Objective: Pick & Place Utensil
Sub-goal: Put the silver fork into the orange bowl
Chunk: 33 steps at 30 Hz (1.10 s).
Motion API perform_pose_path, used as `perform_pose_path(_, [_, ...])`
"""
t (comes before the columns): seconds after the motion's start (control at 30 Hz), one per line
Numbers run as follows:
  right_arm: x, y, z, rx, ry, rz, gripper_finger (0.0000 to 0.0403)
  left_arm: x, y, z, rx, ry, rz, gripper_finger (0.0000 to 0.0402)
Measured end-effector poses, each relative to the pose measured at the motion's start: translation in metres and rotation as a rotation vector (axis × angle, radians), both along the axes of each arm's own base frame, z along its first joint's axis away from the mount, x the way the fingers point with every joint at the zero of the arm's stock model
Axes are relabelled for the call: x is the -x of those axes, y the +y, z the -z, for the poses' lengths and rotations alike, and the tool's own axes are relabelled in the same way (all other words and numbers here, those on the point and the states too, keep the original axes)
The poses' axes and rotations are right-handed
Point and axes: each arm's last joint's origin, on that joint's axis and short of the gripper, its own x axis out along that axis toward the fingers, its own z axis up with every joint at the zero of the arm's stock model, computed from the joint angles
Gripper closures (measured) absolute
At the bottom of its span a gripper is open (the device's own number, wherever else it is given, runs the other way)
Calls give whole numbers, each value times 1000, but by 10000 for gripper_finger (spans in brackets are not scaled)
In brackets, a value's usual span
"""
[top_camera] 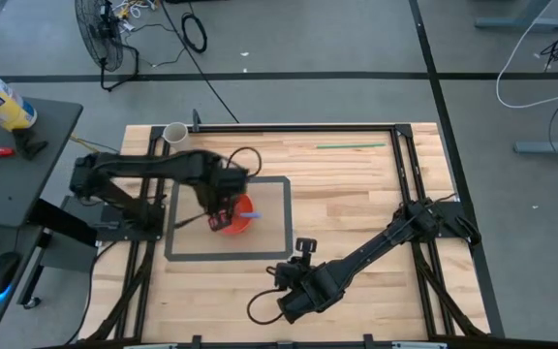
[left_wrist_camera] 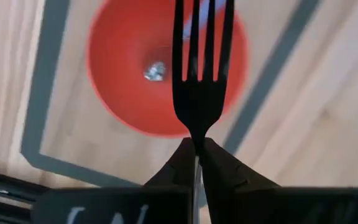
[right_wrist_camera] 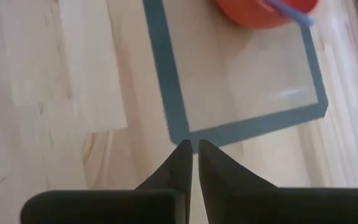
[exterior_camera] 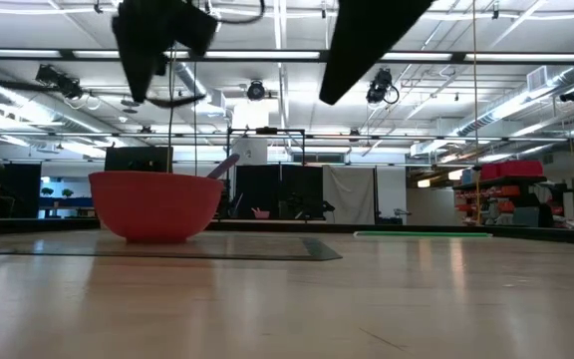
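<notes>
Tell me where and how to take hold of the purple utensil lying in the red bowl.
Grip the purple utensil by its handle end, which leans over the red bowl's rim; its other end sits hidden inside. Come from above on that side, probably the easiest way in. The left end effector, shut on a black fork, hangs over the bowl.

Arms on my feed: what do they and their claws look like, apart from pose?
Both arms are dark, near black, built of jointed segments. The left arm carries a looping black cable near its wrist; the right arm trails a black cable loop by its claw end. Each claw has two dark, tapered, wedge-shaped fingers: left claw, right claw. White markings show on the left claw's body.
</notes>
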Motion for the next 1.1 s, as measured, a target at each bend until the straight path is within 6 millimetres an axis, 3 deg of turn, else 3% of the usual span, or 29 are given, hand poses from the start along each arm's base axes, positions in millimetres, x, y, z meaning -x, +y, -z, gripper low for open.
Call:
perform_pose_path(0.2, [16,12,3,12,23,34,373,-21,15,35,-19,157,58,387])
perform_pose_path(0.43, [31,27,2,66,-70,100,373,-25,21,68,-24,274,86,385])
perform_pose_path(0.63, [31,28,1,93,-104,100,373,-32,22,73,-54,203,102,384])
perform_pose_path(1.1, [27,28,1,63,-126,107,373,-38,31,87,15,229,51,383])
